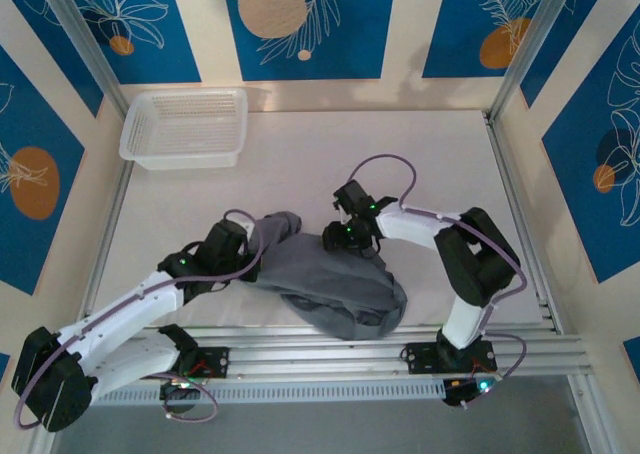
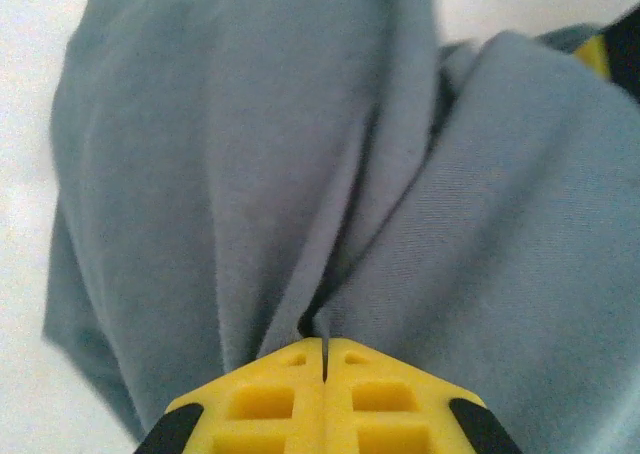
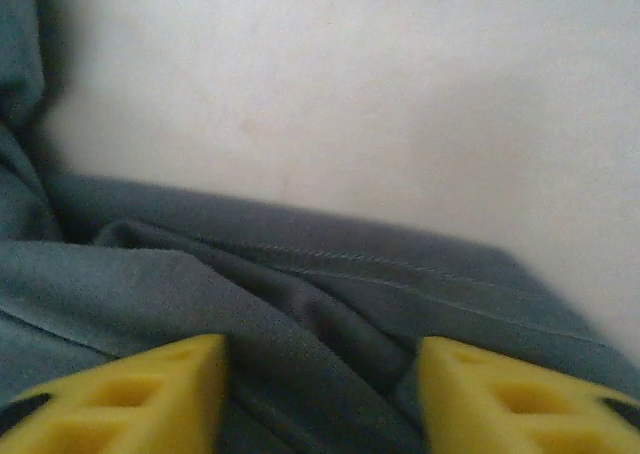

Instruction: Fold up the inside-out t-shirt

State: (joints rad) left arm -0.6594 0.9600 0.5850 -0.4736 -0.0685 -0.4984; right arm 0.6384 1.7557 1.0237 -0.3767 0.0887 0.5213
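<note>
- Our left jaws are pinched tight on a fold of the shirt, which lies bunched on the surface between the 2 arms.
- Our right jaws stand apart astride its hem, probably ready to grab and spread it.

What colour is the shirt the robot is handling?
Plain slate grey with a bluish tinge, no print. The t-shirt shows best in the left wrist view.

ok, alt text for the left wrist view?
The left gripper, its yellow fingers pressed together, pinches a fold of the dark slate-grey soft fabric t-shirt, which fans away in deep creases. The white table shows at the left edge.
</note>
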